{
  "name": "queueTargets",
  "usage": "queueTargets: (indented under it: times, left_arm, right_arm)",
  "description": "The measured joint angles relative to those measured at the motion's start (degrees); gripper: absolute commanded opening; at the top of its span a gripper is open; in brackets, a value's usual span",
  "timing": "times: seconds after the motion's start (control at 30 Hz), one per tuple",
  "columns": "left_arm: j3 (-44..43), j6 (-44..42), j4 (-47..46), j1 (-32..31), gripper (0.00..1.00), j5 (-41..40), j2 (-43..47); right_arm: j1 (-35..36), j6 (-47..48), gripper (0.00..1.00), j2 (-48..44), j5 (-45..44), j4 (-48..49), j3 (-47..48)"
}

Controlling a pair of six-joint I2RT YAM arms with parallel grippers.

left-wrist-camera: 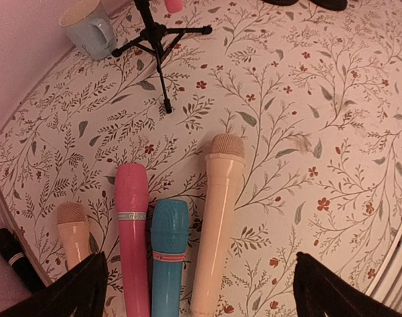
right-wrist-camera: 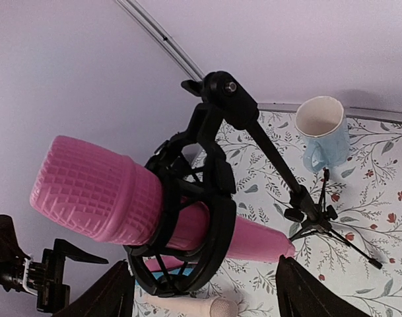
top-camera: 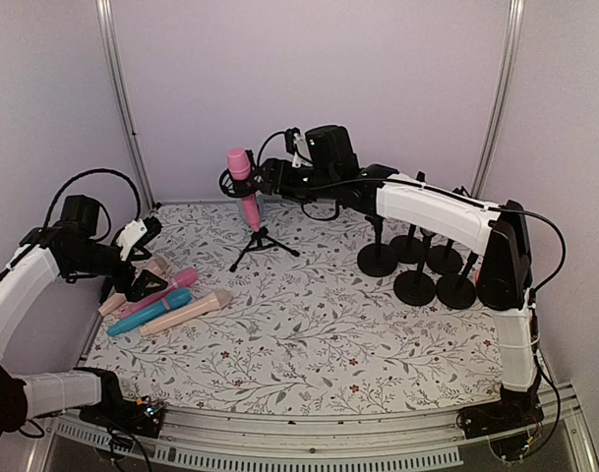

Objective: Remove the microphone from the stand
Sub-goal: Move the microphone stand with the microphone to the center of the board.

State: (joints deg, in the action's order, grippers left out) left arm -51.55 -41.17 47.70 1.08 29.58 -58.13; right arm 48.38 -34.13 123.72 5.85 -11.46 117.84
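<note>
So I'm standing here watching, and the right claw (top-camera: 267, 180) is hovering up near the back wall with its fingers spread wide and nothing in them. The pink microphone (right-wrist-camera: 101, 191) is sitting directly in front of it, roughly lined up with the gap. The mic is resting in the black clip ring (right-wrist-camera: 217, 191) of the little tripod stand (top-camera: 262, 244), fat head poking out above the ring and handle hanging out below. I'm guessing the claw is facing it side-on because the handle is the one bit you can pinch without grabbing the ring too. It doesn't look like either finger is touching it. The left claw (top-camera: 142, 264) is hanging open too, with loose mics (left-wrist-camera: 217, 211) lying flat on the desk (top-camera: 309, 334) straight below it. That looks like the drop-off pile, so it's probably just waiting out of the way. A pale blue mug (right-wrist-camera: 325, 132) is standing just past the stand's legs from the right claw. My guess is the next move is pinching the handle and sliding it out of the ring, and that light tripod tipping over is the worry.
</note>
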Motion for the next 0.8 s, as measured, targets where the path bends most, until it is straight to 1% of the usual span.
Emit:
queueTargets:
  times: [0.2, 0.3, 0.5, 0.6, 0.8]
  left_arm:
    - [0.0, -0.3, 0.0, 0.0, 0.99, 0.0, 0.0]
    - [0.1, -0.5, 0.0, 0.0, 0.99, 0.0, 0.0]
    - [1.3, -0.7, 0.0, 0.0, 0.99, -0.2, 0.1]
    - [1.9, -0.7, 0.1, 0.0, 0.99, -0.3, 0.3]
    - [2.6, -0.8, 0.1, 0.0, 0.99, -0.3, 0.9]
  right_arm:
    - [-1.0, -5.1, 0.60, 1.2, 6.0, 6.0, 0.0]
    - [-1.2, -7.3, 0.51, 2.0, 8.1, 7.8, 0.0]
    - [-1.3, -11.6, 0.24, 2.2, 10.1, 12.0, -2.7]
    - [-1.5, -14.2, 0.15, 1.3, 10.9, 14.8, -6.0]
    - [-1.4, -19.4, 0.08, -4.6, 11.9, 18.2, -14.8]
